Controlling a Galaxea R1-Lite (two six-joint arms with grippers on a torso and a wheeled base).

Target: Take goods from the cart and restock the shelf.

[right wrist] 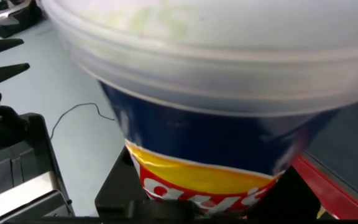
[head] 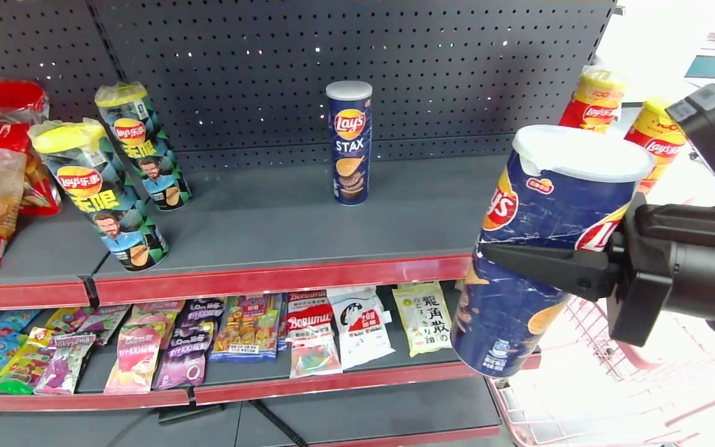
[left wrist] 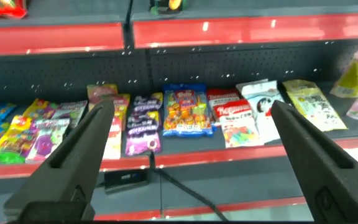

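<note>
Progress: my right gripper [head: 556,264] is clenched on a blue can [head: 550,192], in the air above the cart [head: 581,385] by the shelf [head: 258,230] end | my left gripper [left wrist: 191,107] spread, empty | done: one twin can [head: 349,143] shelved | left: placing mine, probably more.

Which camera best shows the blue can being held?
The head view: the whole can, lid to base, in the right end effector. The right wrist view catches just its lid and upper label, close up. The left wrist view faces snack bags instead.
</note>
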